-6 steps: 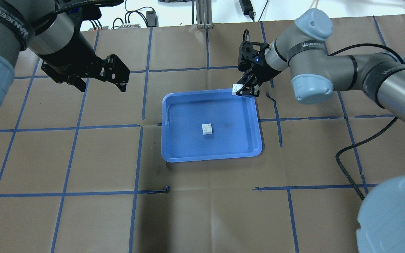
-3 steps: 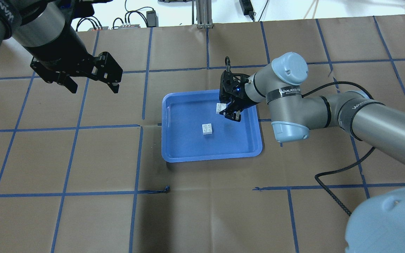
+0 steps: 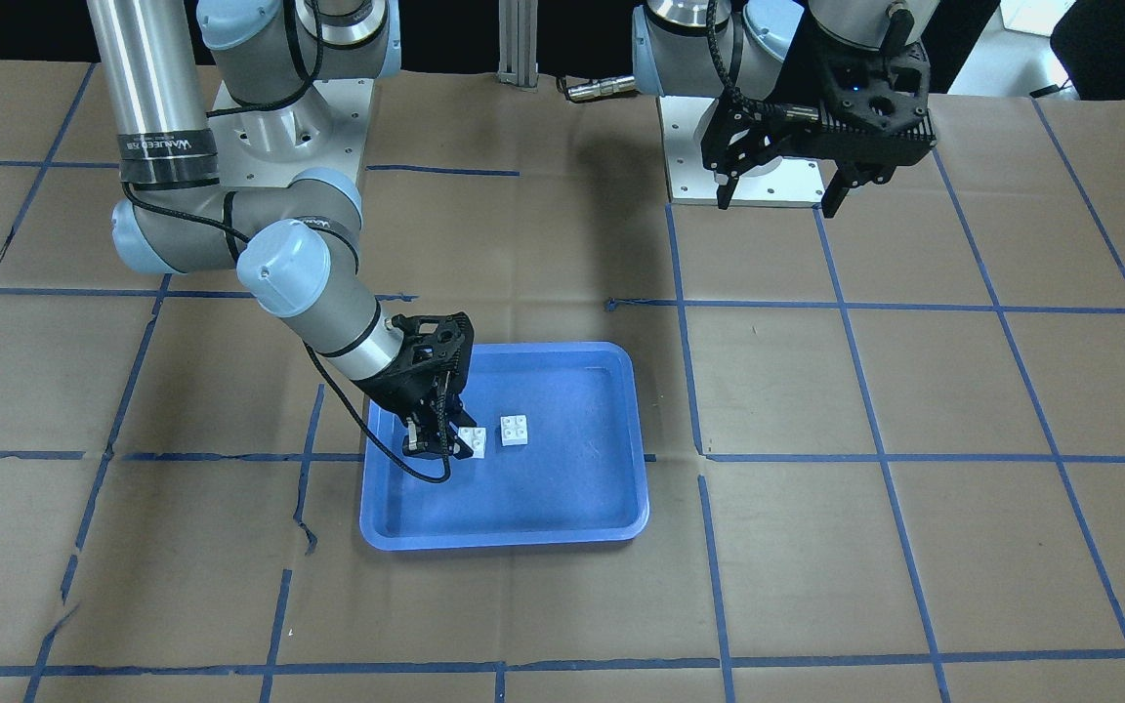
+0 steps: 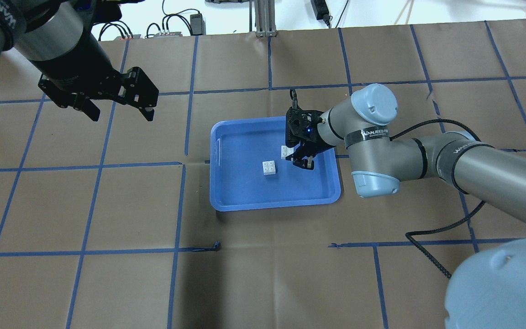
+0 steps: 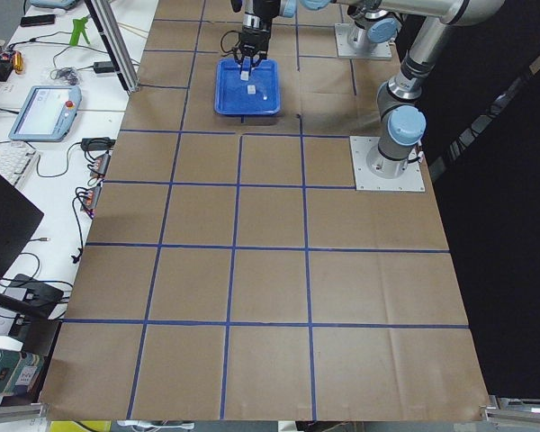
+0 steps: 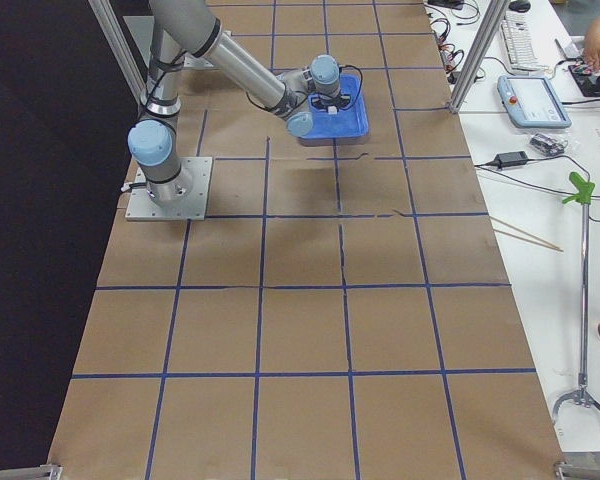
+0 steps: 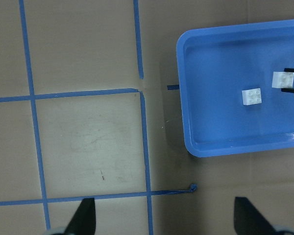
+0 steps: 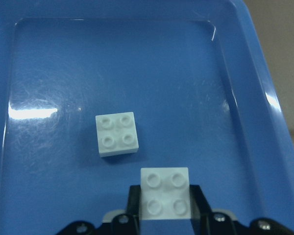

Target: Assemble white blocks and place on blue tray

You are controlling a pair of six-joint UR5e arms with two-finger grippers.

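Observation:
The blue tray lies at the table's middle; it also shows in the front view and both wrist views. One white block sits studs-up on the tray floor. My right gripper is shut on the second white block, held low over the tray just beside the loose one, studs up. I cannot tell whether it touches the floor. My left gripper is open and empty, high at the table's left rear.
Brown paper with a blue tape grid covers the table. A loose tape end curls up in front of the tray. The right arm's black cable loops over the table on the right. Both arm bases stand at the robot side.
My right gripper has carried its white block from the tray's far right corner down into the tray, close to the loose block. The left arm drew back slightly.

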